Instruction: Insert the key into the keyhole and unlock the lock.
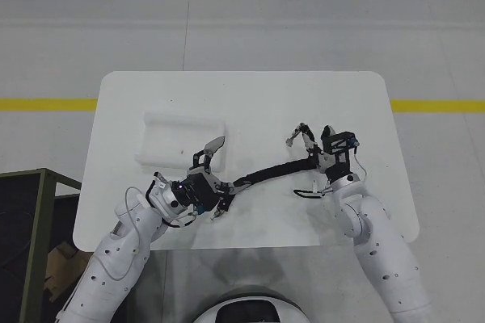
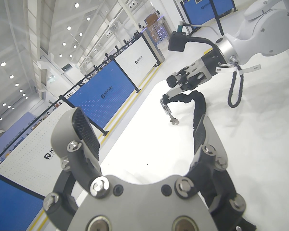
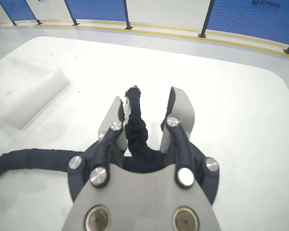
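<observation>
Black fabric-sleeved cable lock (image 1: pixel 271 172) strung between 2 claws over the white table (image 1: pixel 347 105)
The right gripper (image 3: pixel 148 94) sits at the cable's far end with its jaws apart; the black sleeve runs up between them, pressed to 1 finger (image 3: pixel 113 118), with a gap to the other. A small silver key (image 2: pixel 171 117) hangs from a metal fitting at that same end, just beside the right gripper, tip down at the tabletop; whether it touches I cannot tell. The left gripper (image 2: pixel 139 121) is at the cable's near end, jaws spread wide, the sleeve passing beneath 1 finger (image 2: pixel 207 140) and not clamped. A white foam tray (image 1: pixel 182 137) lies on the table near the left gripper
</observation>
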Robot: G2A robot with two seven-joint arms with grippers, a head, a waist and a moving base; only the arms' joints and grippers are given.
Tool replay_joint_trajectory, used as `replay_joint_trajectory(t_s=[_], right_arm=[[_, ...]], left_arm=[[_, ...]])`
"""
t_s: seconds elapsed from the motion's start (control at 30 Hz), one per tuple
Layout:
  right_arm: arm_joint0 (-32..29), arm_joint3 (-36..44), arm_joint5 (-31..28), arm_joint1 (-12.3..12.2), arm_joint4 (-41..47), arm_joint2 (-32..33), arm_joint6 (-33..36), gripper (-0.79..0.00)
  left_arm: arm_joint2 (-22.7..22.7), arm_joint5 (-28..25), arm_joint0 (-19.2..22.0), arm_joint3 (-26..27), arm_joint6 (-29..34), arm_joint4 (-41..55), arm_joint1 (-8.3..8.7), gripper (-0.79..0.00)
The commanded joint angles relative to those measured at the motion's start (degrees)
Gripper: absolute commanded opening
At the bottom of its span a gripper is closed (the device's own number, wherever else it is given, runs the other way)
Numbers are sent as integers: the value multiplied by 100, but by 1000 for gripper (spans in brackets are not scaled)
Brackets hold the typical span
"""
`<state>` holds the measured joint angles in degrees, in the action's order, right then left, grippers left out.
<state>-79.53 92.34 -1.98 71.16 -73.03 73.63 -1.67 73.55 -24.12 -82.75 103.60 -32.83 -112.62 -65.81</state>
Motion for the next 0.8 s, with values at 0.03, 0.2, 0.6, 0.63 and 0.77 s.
replay_joint_trajectory(t_s=[0.03, 0.2, 0.6, 0.63, 0.77], right_arm=[[-80, 75, -43, -8, 133, 175, -382, 0], [-305, 206, -289, -30, 580, 562, -1002, 0], [-305, 206, -289, -30, 578, 562, -1001, -1], [-305, 206, -289, -30, 578, 562, -1001, -1], [-305, 206, -289, -30, 578, 562, -1001, -1]], left_arm=[[0, 0, 0, 0, 0, 0, 0, 0], [0, 0, 0, 0, 0, 0, 0, 0], [0, 0, 0, 0, 0, 0, 0, 0], [0, 0, 0, 0, 0, 0, 0, 0], [0, 0, 0, 0, 0, 0, 0, 0]])
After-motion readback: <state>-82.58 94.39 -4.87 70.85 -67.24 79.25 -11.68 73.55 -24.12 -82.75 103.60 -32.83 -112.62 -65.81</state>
